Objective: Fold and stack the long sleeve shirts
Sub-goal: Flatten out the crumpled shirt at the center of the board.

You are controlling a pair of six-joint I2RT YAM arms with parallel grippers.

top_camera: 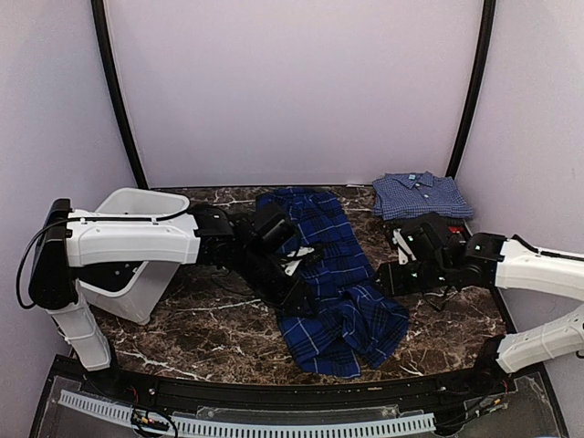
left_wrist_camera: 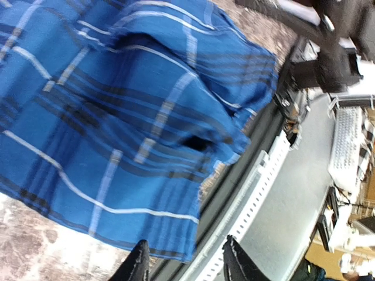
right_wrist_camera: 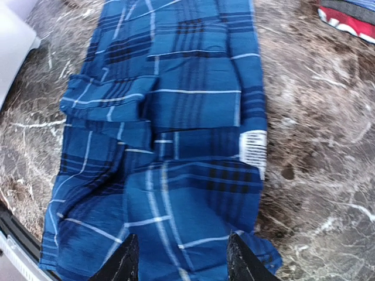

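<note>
Blue plaid shirt (top_camera: 333, 274): looks soft, limp, light
Grab: hem corners, table (top_camera: 182, 338) near edge
Jaws: left gripper (left_wrist_camera: 186, 250), right gripper (right_wrist_camera: 183, 250) half-open, empty

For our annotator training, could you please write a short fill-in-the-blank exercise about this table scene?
The white bin stands to the ___ of the plaid shirt. The folded fine-check shirt lies at the far ___ corner of the table. The left gripper and right gripper are both ___.
Missing words: left; right; open.
</note>
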